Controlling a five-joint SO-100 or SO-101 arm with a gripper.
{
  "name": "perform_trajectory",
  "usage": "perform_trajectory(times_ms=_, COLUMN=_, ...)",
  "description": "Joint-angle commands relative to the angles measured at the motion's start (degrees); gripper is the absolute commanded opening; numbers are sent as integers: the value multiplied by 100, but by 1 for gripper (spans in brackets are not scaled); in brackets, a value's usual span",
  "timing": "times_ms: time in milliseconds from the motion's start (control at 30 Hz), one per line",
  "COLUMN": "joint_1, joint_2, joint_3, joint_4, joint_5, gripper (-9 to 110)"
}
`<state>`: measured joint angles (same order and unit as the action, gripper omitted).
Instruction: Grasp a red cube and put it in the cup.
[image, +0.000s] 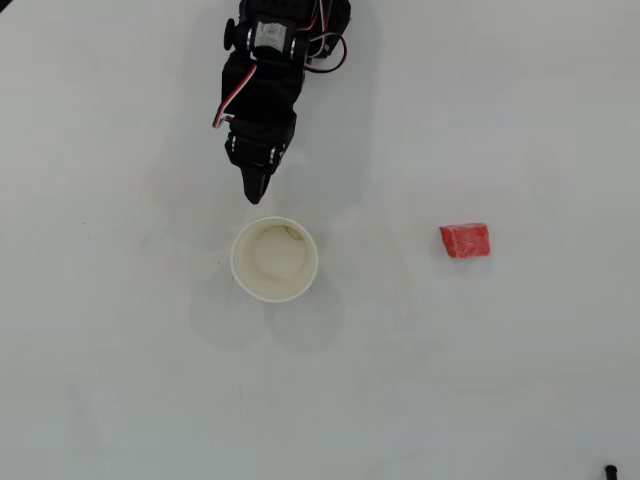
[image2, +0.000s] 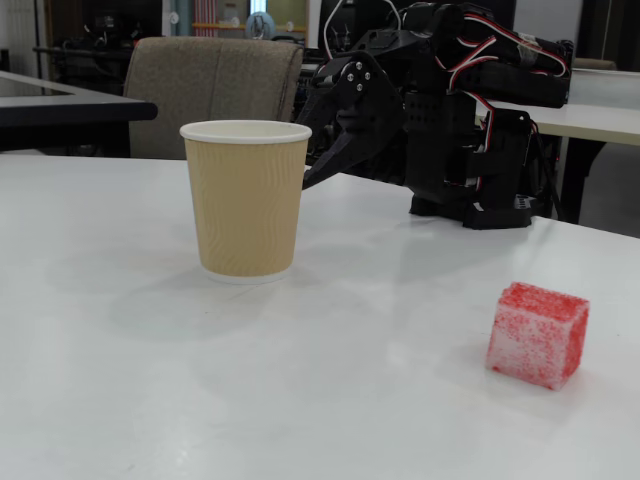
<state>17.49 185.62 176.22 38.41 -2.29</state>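
The red cube (image: 465, 240) lies alone on the white table at the right in the overhead view; in the fixed view it (image2: 537, 334) sits at the front right, speckled red and pink. The cup (image: 274, 259) stands upright near the middle, empty, with a white rim; in the fixed view it (image2: 246, 198) shows a tan ribbed wall. My black gripper (image: 256, 193) hangs just behind the cup, its fingers together and empty, pointing toward the cup; in the fixed view it (image2: 312, 178) is partly hidden behind the cup. The cube is far to the gripper's side.
The arm's base and servos (image2: 470, 110) stand at the back of the table. A chair (image2: 215, 85) and other tables lie beyond the far edge. A small dark object (image: 610, 470) shows at the bottom right corner in the overhead view.
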Motion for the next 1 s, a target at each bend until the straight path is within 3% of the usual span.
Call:
perform_trajectory(times_ms=0, joint_1=18, joint_2=44, joint_3=404, joint_4=-123, joint_5=-88, gripper=2)
perform_trajectory(times_ms=633, joint_1=70, joint_2=62, joint_3=404, joint_4=-44, joint_5=-123, gripper=2)
perform_trajectory(times_ms=800, joint_1=-105, joint_2=70, joint_3=404, joint_4=220, joint_5=-2276, gripper=2)
perform_trajectory(times_ms=967, joint_1=-439, joint_2=70, joint_3=404, joint_4=606, joint_5=-3252, gripper=2)
